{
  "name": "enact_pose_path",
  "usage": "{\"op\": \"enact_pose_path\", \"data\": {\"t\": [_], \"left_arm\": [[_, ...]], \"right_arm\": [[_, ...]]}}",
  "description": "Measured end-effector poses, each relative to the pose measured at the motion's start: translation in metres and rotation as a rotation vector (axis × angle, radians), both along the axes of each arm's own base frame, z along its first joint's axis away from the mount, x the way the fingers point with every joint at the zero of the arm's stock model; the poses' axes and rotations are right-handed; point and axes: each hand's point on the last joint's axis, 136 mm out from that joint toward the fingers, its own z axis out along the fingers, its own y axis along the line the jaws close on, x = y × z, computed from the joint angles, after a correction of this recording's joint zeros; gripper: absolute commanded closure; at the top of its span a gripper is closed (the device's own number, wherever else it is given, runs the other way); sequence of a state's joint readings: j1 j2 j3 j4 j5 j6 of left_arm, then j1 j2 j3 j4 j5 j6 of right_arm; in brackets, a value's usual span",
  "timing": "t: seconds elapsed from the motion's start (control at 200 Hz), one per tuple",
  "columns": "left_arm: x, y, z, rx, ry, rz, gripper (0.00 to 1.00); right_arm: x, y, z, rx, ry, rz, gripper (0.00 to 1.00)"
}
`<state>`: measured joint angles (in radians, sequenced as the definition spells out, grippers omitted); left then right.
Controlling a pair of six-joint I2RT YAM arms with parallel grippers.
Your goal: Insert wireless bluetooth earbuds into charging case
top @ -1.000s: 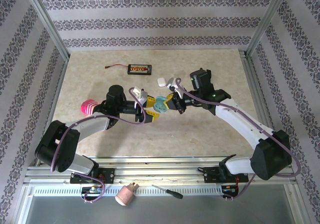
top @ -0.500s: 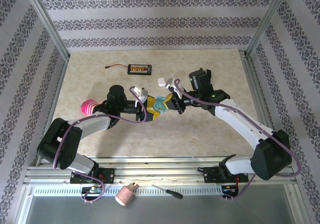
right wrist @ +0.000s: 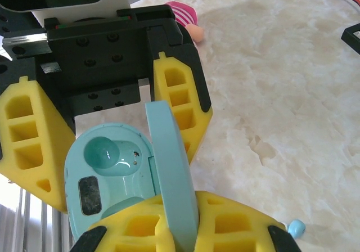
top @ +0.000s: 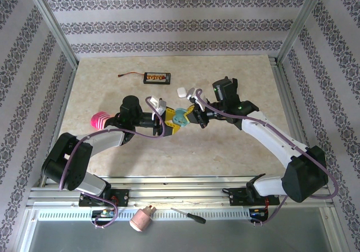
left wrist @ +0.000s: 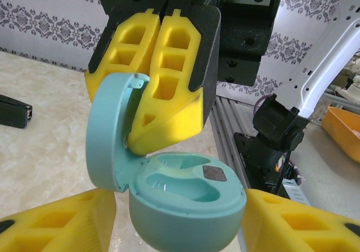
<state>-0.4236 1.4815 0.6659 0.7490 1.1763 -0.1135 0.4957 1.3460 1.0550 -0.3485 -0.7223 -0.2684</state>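
So the pale blue charging case is up off the counter, right in the middle between the two arms. The left gripper is around the bottom half. Its yellow fingers are part open on either side of the base, so that's not a grab yet. The right gripper comes in from the opposite side with its fingers clamped together on the lid, which is flipped open and standing pretty much upright on its hinge.

Inside the base there are two molded wells and a little dark square between them. I honestly can't tell if a bud is sitting in either well.

In the right wrist view, one tiny pale blue earbud is lying loose on the counter, just beside the right fingers and apart from the case.

Other stuff around: a small white case just behind the grippers, a black board with a wire farther back, and a pink striped ball next to the left arm.
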Motion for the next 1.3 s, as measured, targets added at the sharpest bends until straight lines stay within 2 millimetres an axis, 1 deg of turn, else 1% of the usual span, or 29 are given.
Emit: {"op": "enact_pose_path", "data": {"t": [0.11, 0.28, 0.375, 0.42, 0.565, 0.605, 0.675, 0.76, 0.854, 0.959, 1.069, 1.159, 1.284, 1.299], "left_arm": [[0.000, 0.000, 0.000, 0.000, 0.000, 0.000, 0.46], [0.000, 0.000, 0.000, 0.000, -0.003, -0.001, 0.52], [0.000, 0.000, 0.000, 0.000, -0.004, -0.003, 0.59], [0.000, 0.000, 0.000, 0.001, -0.006, -0.003, 0.60], [0.000, 0.000, 0.000, 0.002, -0.012, -0.004, 0.65], [-0.001, 0.000, 0.000, 0.002, -0.014, -0.004, 0.66], [-0.001, 0.000, 0.000, 0.002, -0.018, -0.006, 0.67], [-0.002, 0.000, 0.000, 0.001, -0.022, -0.011, 0.68], [-0.002, 0.000, 0.000, 0.001, -0.023, -0.015, 0.68], [-0.002, 0.000, 0.000, 0.000, -0.026, -0.013, 0.68], [0.001, 0.002, 0.000, 0.000, -0.029, -0.002, 0.68], [0.003, 0.004, -0.001, -0.002, -0.034, 0.009, 0.68], [0.006, 0.007, -0.002, -0.013, -0.046, 0.021, 0.68], [0.007, 0.007, -0.002, -0.014, -0.046, 0.022, 0.68]], "right_arm": [[0.000, 0.000, -0.001, -0.002, 0.004, 0.000, 1.00], [0.000, 0.000, -0.002, -0.004, 0.006, 0.000, 1.00], [0.001, 0.000, -0.004, -0.008, 0.009, -0.002, 1.00], [0.001, 0.000, -0.004, -0.008, 0.009, -0.003, 1.00], [0.001, 0.000, -0.004, -0.009, 0.010, -0.004, 0.93], [0.001, 0.000, -0.004, -0.009, 0.009, -0.004, 0.89], [0.002, -0.001, -0.004, -0.011, 0.012, -0.011, 0.79], [0.004, -0.001, -0.005, -0.016, 0.004, -0.020, 0.69], [0.008, -0.003, -0.005, -0.018, 0.009, -0.043, 0.56], [0.011, -0.004, -0.002, -0.011, 0.009, -0.063, 0.49], [0.011, -0.007, 0.006, 0.010, 0.005, -0.077, 0.36], [0.012, -0.011, 0.014, 0.038, -0.002, -0.096, 0.32], [0.015, -0.020, 0.020, 0.058, -0.014, -0.137, 0.30], [0.015, -0.021, 0.021, 0.061, -0.014, -0.143, 0.28]]}}
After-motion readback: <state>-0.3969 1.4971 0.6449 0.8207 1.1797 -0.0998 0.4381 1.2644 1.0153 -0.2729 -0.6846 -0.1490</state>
